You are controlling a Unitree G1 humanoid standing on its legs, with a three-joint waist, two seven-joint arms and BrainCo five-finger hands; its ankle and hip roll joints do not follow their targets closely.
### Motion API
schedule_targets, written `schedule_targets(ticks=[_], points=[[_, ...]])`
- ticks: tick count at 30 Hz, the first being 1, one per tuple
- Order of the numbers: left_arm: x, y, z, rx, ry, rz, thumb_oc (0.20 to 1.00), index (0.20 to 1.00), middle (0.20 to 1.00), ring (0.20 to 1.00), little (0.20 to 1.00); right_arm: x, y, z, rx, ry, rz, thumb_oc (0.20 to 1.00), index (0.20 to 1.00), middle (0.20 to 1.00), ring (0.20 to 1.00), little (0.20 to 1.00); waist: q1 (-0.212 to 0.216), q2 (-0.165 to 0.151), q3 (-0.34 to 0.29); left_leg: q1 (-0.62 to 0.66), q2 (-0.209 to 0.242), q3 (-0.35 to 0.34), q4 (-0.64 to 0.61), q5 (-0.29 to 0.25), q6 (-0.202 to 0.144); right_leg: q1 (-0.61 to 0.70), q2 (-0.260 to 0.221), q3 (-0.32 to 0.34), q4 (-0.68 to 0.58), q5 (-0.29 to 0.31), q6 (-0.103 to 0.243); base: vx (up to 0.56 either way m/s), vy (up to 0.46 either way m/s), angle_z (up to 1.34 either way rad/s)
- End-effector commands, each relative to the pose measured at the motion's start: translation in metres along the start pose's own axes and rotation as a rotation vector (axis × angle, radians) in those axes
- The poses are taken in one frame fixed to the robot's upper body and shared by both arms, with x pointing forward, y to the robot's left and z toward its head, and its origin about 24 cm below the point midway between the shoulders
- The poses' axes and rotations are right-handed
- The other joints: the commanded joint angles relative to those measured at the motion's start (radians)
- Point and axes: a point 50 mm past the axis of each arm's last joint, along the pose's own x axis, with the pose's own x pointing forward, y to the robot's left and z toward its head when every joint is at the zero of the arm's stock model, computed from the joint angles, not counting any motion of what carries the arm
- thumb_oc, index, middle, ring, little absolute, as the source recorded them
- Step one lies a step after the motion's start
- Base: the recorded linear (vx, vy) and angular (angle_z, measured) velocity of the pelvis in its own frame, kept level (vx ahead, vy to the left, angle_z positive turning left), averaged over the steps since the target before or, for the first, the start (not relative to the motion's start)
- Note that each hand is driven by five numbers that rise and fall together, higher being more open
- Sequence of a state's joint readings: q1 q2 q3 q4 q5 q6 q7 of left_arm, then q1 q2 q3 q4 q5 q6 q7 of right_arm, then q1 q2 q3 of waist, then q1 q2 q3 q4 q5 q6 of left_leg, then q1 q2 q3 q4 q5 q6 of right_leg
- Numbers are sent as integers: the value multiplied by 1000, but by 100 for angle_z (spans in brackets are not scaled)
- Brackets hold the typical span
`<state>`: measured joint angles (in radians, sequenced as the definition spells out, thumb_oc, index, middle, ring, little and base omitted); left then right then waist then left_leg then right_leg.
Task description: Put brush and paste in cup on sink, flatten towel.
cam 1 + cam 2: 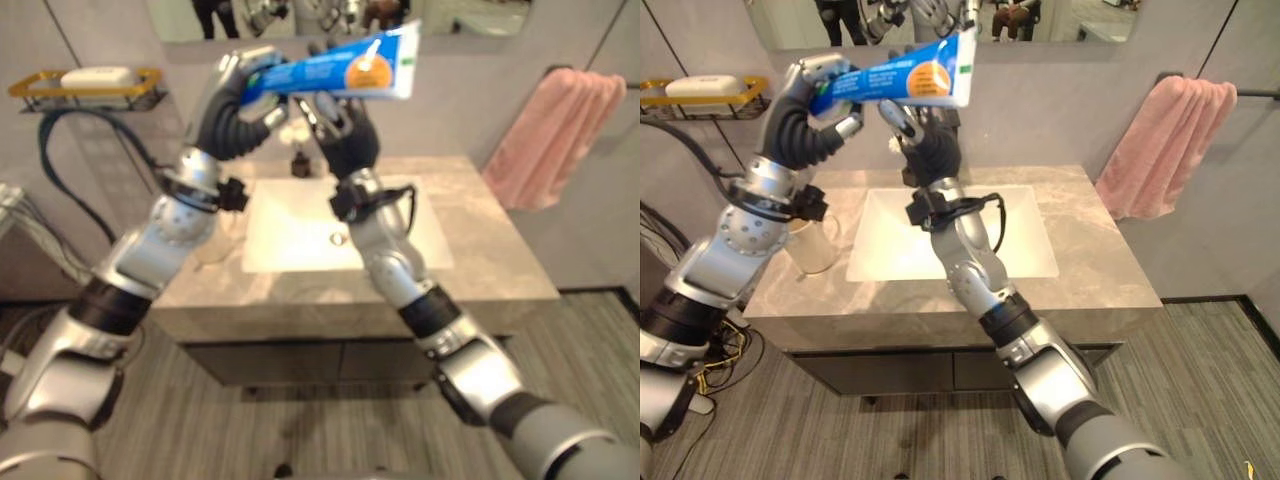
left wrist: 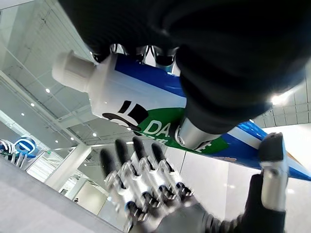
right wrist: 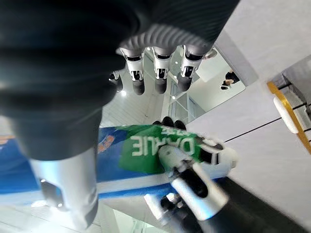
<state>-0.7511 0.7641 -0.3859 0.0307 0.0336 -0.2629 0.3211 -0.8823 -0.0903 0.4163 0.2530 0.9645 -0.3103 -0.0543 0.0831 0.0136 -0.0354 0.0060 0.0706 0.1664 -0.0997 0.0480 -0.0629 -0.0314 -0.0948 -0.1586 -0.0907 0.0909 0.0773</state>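
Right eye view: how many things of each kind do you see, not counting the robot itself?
toothpaste tube: 1
cup: 1
pink towel: 1
soap bar: 1
yellow rack: 1
Total: 5

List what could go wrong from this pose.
The left hand grips the toothpaste tube near its cap end, high above the sink; the long free end could tip and slip out. The right hand is open beside it, so nothing backs up the hold. The cup sits far below by the left arm; lowering may knock it.
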Motion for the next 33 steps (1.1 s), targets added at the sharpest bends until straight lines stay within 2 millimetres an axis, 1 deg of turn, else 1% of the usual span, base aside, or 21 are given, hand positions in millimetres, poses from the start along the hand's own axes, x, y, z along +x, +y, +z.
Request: schedule_targets(ticks=[1,6,9,12,16,22,32,33], points=[[15,24,0,-4,-22,117,200,200,200,200,200,16,18,40,41,-205,73,1000,1000,1000,1000,1000,14,-19,-29,18,-7,-67,12,-85,29,45,-44,-29,3,-46,32,1,-13,-5],[0,14,-4,-39,9,98,200,200,200,200,200,16,21,53,14,-289,46,1000,1000,1000,1000,1000,20,-15,-28,18,-7,-69,12,-86,31,45,-42,-24,3,-48,30,-2,-7,-2],[-4,10,-4,-61,20,96,200,200,200,200,200,15,25,54,19,-306,51,1000,1000,1000,1000,1000,23,-13,-28,16,-7,-70,12,-85,30,44,-42,-26,3,-48,29,0,0,0],[-4,6,-3,-82,17,94,200,200,200,200,200,13,27,47,38,-280,58,1000,1000,1000,1000,1000,23,-11,-26,12,-7,-71,12,-82,30,41,-41,-26,3,-47,29,0,0,0],[-3,5,-1,-93,9,94,200,200,200,200,200,11,26,42,3,-248,71,1000,1000,1000,1000,1000,20,-12,-25,9,-6,-70,12,-81,30,38,-40,-26,3,-47,28,0,0,0],[-2,6,2,-113,2,123,200,200,200,200,200,7,27,35,-4,-212,84,1000,1000,1000,1000,1000,10,-13,-20,9,-4,-64,12,-82,29,32,-39,-22,3,-46,27,0,0,0],[-1,4,5,-128,-11,133,200,200,200,200,200,5,25,31,-5,-194,78,1000,1000,1000,1000,1000,2,-14,-19,8,-2,-57,12,-83,29,27,-35,-16,3,-45,27,0,0,0],[-1,4,5,-132,-9,136,200,200,200,200,200,5,25,31,-1,-194,71,624,624,624,624,624,1,-15,-19,9,-1,-56,12,-83,29,27,-35,-15,3,-45,27,0,0,0]])
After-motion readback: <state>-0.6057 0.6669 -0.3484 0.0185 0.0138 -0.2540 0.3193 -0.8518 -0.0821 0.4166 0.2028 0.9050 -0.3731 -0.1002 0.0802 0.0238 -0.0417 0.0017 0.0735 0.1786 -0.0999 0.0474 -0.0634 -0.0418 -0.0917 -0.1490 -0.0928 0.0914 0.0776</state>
